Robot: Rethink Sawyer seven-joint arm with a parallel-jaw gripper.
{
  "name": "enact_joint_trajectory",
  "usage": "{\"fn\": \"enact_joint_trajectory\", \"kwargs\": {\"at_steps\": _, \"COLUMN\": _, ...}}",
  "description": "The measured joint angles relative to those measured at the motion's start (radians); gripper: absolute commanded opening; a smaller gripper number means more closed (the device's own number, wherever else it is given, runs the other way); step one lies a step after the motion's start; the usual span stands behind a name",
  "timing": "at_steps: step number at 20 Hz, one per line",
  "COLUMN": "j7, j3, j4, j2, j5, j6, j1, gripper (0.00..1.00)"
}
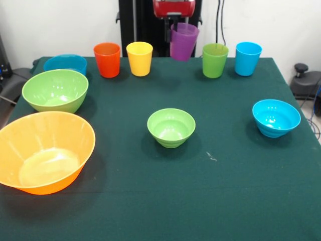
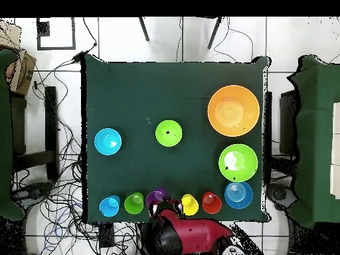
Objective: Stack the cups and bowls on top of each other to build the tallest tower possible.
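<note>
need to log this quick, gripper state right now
gripper: shut on the purple cup, held tilted above the table, in the cup row.

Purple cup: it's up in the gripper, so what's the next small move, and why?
Probably carry the purple cup right along the cup row and onto the green cup. The gripper holds it tilted, clear of the cloth, and nothing is stacked yet; that cup stands open.

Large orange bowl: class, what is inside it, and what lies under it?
The large orange bowl holds nothing; only glare shows on its bare floor. It rests on the green tablecloth, and the patch beneath it is hidden.
</note>
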State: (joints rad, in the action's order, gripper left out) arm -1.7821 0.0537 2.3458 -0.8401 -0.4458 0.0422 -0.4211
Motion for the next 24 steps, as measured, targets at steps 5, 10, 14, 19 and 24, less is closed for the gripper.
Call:
{"fn": "enact_joint_trajectory", "kwargs": {"at_steps": 5, "j7": 0.000, "j3": 0.068, "j4": 0.007, "j2": -0.080, "j5": 0.030, "j6": -0.086, "j1": -0.028, "gripper": 0.00}}
{"fn": "enact_joint_trajectory", "kwargs": {"at_steps": 10, "j7": 0.000, "j3": 0.095, "j4": 0.003, "j2": -0.098, "j5": 0.048, "j6": -0.096, "j1": -0.010, "gripper": 0.00}}
{"fn": "enact_joint_trajectory", "kwargs": {"at_steps": 14, "j7": 0.000, "j3": 0.107, "j4": -0.021, "j2": -0.093, "j5": 0.067, "j6": -0.096, "j1": 0.010, "gripper": 0.00}}
{"fn": "enact_joint_trajectory", "kwargs": {"at_steps": 19, "j7": 0.000, "j3": 0.123, "j4": -0.075, "j2": -0.075, "j5": 0.088, "j6": -0.096, "j1": 0.020, "gripper": 0.00}}
{"fn": "enact_joint_trajectory", "kwargs": {"at_steps": 24, "j7": 0.000, "j3": 0.139, "j4": -0.139, "j2": -0.037, "j5": 0.101, "j6": -0.096, "j1": 0.023, "gripper": 0.00}}
